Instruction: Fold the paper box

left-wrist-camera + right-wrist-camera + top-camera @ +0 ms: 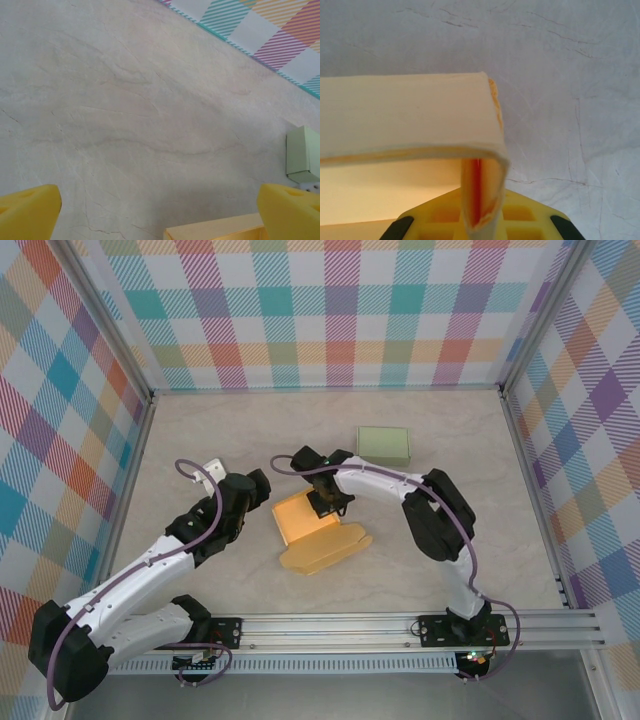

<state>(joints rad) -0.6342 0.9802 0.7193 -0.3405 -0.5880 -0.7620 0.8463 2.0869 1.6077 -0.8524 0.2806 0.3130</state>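
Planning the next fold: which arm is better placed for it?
Left, probably: the left end effector is open and free beside the paper box, while the right end effector is shut on its wall.

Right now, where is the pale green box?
In the top external view, the pale green box lies on the table, right of centre, just beyond the right gripper and the orange paper box.

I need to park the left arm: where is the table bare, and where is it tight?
Bare: the far left corner of the table beyond the open left gripper, and the stretch between the green box and the right wall. Tight: the centre, where the right gripper pinches the yellow box.
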